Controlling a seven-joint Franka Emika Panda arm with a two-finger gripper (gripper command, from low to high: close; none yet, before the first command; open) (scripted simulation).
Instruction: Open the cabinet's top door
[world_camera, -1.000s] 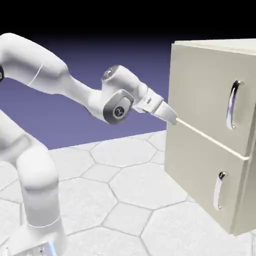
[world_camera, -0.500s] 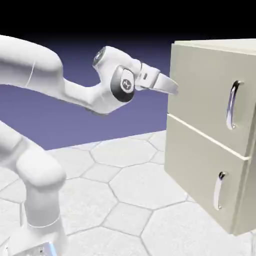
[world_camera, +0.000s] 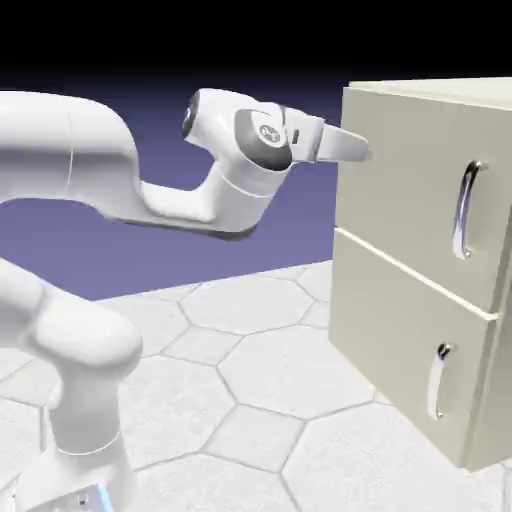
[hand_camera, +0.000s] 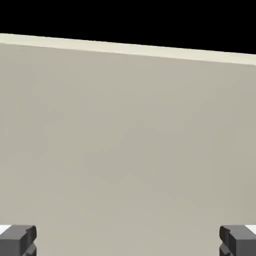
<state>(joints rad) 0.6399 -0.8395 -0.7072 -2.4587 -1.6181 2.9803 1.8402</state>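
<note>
My end effector (world_camera: 368, 153) is spread wide with nothing between its fingertips (hand_camera: 17, 240), to the exterior view's left of the top handle (world_camera: 465, 210). It points at the top door (world_camera: 415, 190); I cannot tell whether it touches. The top door is shut, behind the top handle and above the lower door (world_camera: 390, 340). The lower handle (world_camera: 438, 382) sits below the top handle.

Glossy white, rounded arm (world_camera: 60, 150) with dark grey joint caps.
</note>
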